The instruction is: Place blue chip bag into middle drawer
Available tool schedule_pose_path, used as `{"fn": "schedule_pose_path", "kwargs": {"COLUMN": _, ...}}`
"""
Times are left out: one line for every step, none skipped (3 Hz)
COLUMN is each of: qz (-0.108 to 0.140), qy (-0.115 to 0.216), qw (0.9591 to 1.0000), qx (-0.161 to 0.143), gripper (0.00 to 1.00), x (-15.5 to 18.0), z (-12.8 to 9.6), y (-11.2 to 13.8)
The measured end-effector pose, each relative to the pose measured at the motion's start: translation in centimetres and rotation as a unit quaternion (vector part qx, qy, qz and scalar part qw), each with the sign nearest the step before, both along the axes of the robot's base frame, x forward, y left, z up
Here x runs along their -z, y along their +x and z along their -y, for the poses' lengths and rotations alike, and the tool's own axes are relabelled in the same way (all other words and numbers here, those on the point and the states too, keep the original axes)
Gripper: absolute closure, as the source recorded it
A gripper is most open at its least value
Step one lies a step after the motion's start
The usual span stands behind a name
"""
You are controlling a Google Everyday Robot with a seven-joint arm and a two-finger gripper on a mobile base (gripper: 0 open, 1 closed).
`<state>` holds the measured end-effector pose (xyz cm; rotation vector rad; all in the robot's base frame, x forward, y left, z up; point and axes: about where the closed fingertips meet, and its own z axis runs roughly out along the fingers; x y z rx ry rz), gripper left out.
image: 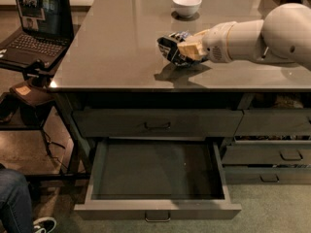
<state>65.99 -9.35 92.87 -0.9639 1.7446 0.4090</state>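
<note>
My gripper (181, 50) reaches in from the right over the front part of the grey counter (116, 42). It is shut on the blue chip bag (171, 48), a crumpled dark blue foil bag, and holds it just above the counter surface, with its shadow right beneath. The middle drawer (155, 171) stands pulled open below the counter's front edge, wide and shallow with a bare dark floor and a small curved handle (158, 217) on its front. The bag is above and behind the drawer opening.
A white bowl (187, 4) sits at the back of the counter. An open laptop (34, 23) is on a stand at the left. Closed drawers (158, 123) sit above and to the right (286, 154). A person's leg and shoe (19, 208) are at bottom left.
</note>
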Motion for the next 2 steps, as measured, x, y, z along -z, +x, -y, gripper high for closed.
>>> {"fn": "schedule_pose_path", "kwargs": {"qz": 0.0, "qy": 0.0, "qw": 1.0, "qx": 0.0, "gripper": 1.0, "x": 0.7, "z": 0.1, "y": -2.6}}
{"fn": "schedule_pose_path", "kwargs": {"qz": 0.034, "qy": 0.005, "qw": 0.9994, "qx": -0.006, "gripper": 1.0, "x": -0.9, "z": -2.2, "y": -8.4}}
